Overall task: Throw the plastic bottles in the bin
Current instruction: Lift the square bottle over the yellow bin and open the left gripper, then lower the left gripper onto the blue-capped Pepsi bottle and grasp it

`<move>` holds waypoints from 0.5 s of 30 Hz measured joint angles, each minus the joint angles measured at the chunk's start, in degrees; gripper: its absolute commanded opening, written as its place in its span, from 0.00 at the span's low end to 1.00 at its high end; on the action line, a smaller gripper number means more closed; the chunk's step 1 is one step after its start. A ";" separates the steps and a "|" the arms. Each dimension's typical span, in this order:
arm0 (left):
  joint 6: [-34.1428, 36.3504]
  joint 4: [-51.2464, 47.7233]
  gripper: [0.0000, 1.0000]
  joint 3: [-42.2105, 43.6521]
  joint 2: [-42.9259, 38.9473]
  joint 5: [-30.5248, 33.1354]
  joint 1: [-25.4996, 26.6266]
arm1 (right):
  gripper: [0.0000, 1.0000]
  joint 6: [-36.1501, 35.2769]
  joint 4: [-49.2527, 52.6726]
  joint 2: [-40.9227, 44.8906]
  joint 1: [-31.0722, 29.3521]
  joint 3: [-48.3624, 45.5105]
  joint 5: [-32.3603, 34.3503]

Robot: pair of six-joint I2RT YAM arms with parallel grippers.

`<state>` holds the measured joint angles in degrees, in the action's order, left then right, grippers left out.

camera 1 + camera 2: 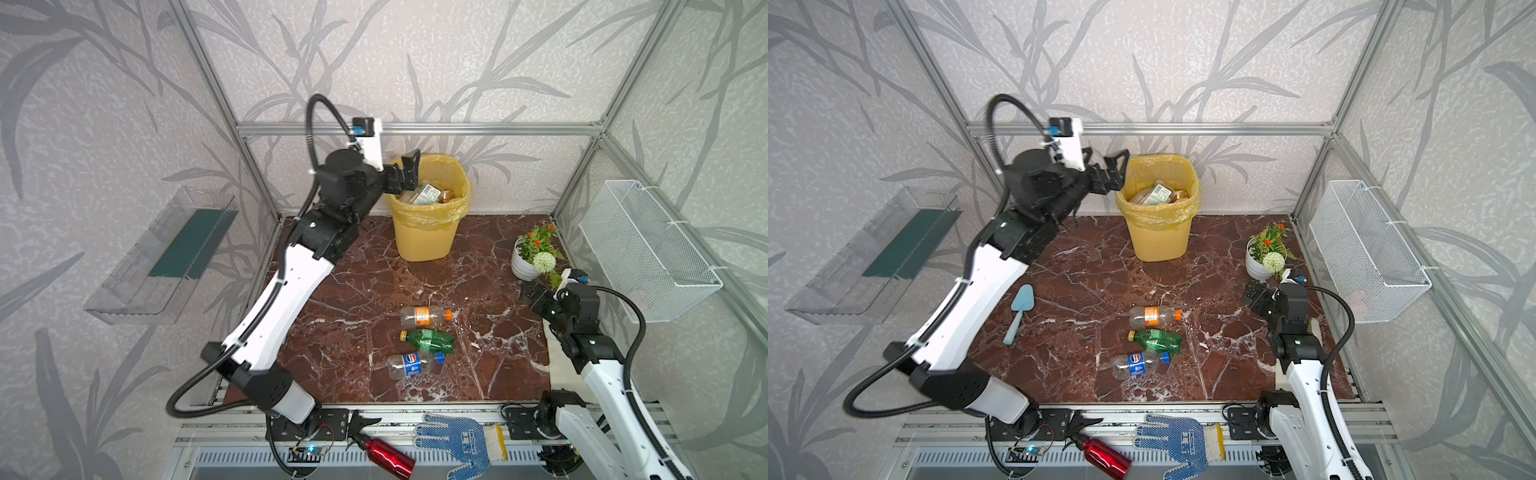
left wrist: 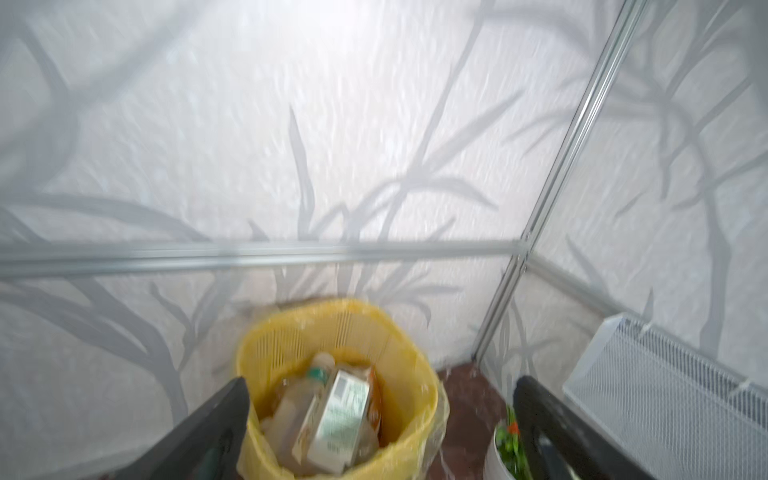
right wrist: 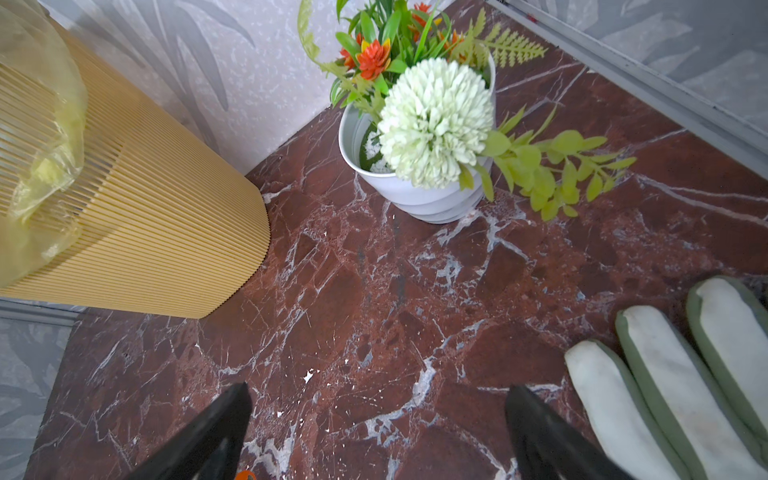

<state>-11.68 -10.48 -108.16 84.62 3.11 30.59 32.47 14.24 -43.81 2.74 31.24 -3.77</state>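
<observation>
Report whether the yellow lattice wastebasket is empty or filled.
Partly filled: the yellow plastic lattice wastebasket holds piled clear plastic bottles, a green-white labelled package topmost, all below its rim.

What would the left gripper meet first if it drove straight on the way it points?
Probably the green-white labelled package lying on top in the yellow bin; the left gripper aims into its mouth. Depth is unclear.
</observation>
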 measured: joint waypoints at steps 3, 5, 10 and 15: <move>0.79 4.68 0.99 8.13 -6.64 2.08 -0.26 | 0.94 0.09 -0.07 -0.70 0.00 0.00 -1.20; 1.09 6.32 0.99 14.80 -9.53 2.89 -0.28 | 0.94 0.20 -0.07 -0.94 -0.07 0.00 -1.73; 2.67 2.82 0.99 29.42 -10.16 1.73 0.00 | 0.94 0.48 -0.24 -0.85 -0.24 -0.72 -2.36; 6.49 -5.60 0.99 39.95 -10.32 0.72 3.98 | 0.95 0.61 -0.20 0.37 -0.28 -3.15 -2.27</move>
<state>-5.19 -16.08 -68.20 74.30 3.84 34.57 33.08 14.04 -43.44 2.46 28.10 -6.04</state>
